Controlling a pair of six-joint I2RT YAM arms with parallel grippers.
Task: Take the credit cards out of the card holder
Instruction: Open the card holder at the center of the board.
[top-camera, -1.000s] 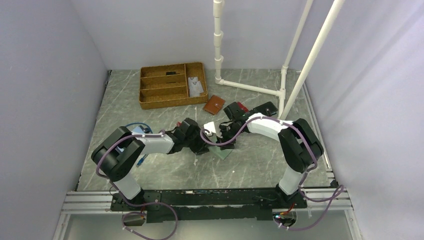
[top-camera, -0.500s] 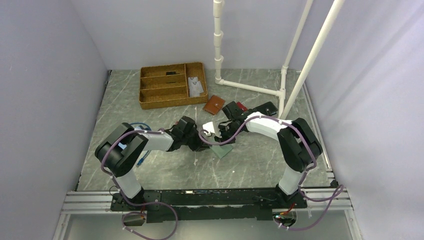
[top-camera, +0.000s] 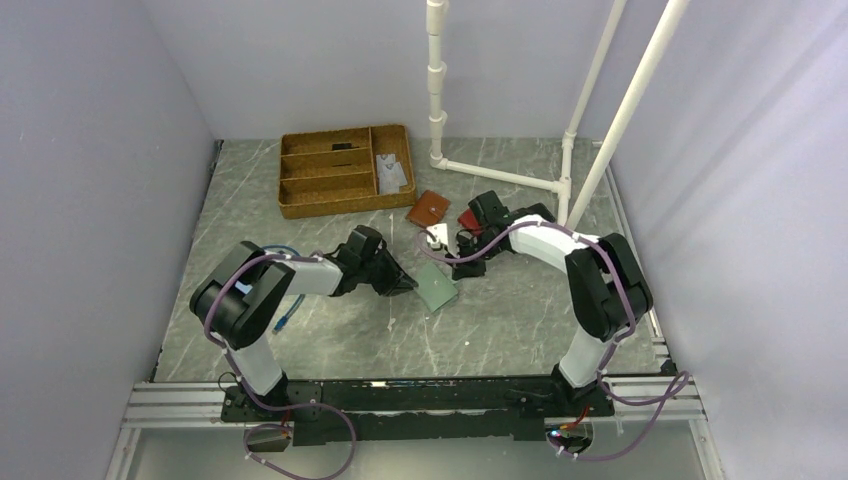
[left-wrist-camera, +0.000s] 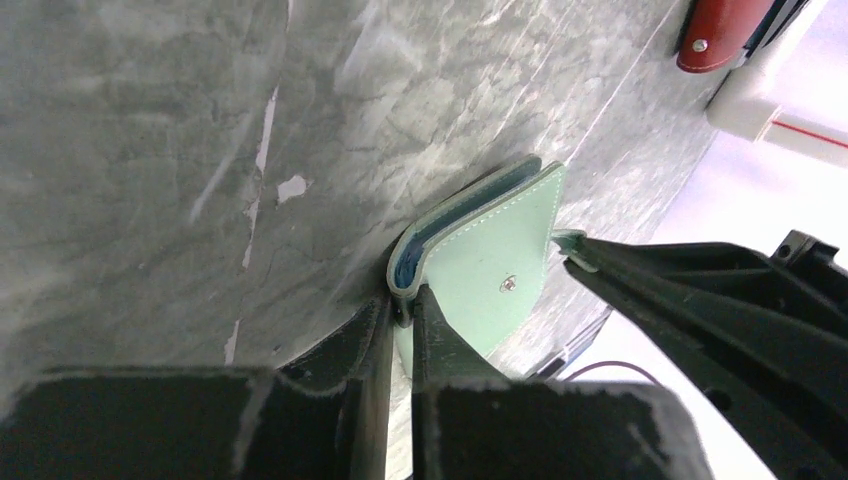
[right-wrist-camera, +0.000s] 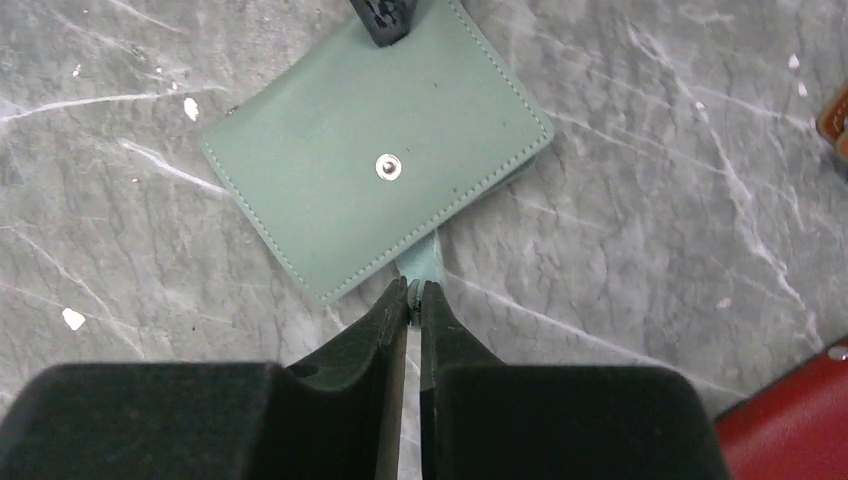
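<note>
The card holder (right-wrist-camera: 380, 160) lies near the middle of the grey marble counter (top-camera: 330, 330), between the two arms. It is pale green and folded shut, with a small metal snap (right-wrist-camera: 388, 167) in the middle of its top flap.

The left gripper (left-wrist-camera: 403, 300) is at the holder's left side. Its jaws are pressed tight on the folded edge, with only the thin edge between them. A strip of dark blue lining shows along that fold.

The right gripper (right-wrist-camera: 415, 290) is at the other side, the one farther from the arm bases. Its jaws are almost closed, and they pinch a little green tab (right-wrist-camera: 421, 262) that sticks out from under the holder. So both grippers have hold of the same holder, one at each side.

A red wallet (top-camera: 470, 222) lies just beside the right gripper, and a brown wallet (top-camera: 428, 210) lies near it, a bit farther back. A woven tray (top-camera: 345, 207) with a few compartments sits at the back left of the counter. Some flat grey pieces (top-camera: 392, 172) lie in its right-hand compartment (they are too small to tell what they are). A blue cable (top-camera: 287, 318) lies on the counter by the left arm. White pipes (top-camera: 500, 175) stand at the back right
</note>
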